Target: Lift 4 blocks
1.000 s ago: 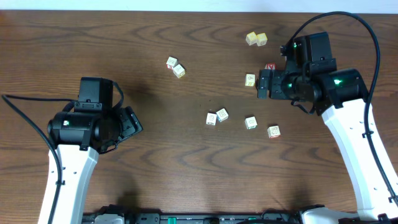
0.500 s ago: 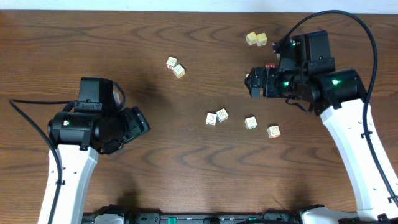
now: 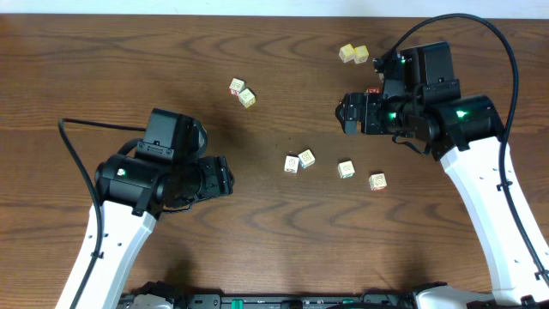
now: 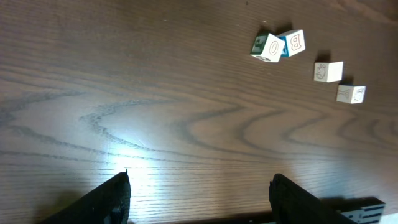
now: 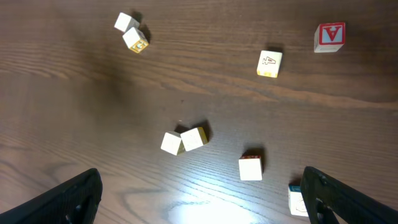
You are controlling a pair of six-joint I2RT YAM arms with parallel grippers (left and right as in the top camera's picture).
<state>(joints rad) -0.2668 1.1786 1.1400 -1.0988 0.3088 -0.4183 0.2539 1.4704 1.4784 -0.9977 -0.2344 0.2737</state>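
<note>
Four pale cream blocks lie in a loose row mid-table: a touching pair [image 3: 292, 163] [image 3: 306, 158], a third [image 3: 346, 169] and a fourth [image 3: 377, 181]. The left wrist view shows the pair, lettered O [image 4: 268, 47] and B [image 4: 292, 42], with the other two [image 4: 328, 71] [image 4: 351, 94] to their right. My left gripper [image 3: 225, 176] [image 4: 199, 196] is open and empty, well left of the row. My right gripper [image 3: 347, 114] [image 5: 202, 196] hangs open and empty above the table, up and right of the pair [image 5: 171, 143] [image 5: 194, 138]; the third [image 5: 250, 168] and fourth [image 5: 298, 199] blocks lie near its right finger.
Two yellow-topped cubes [image 3: 353, 54] sit at the back. Another pair of cubes [image 3: 242, 92] lies at the back left. A red-faced A cube [image 5: 329, 36] and a cream cube [image 5: 270, 63] lie under the right arm, the cream one hidden in the overhead view.
My left arm has swung right and forward toward the row of blocks. My right gripper shifted a little left early on, covering the cream cube beside the red one, then held still.
</note>
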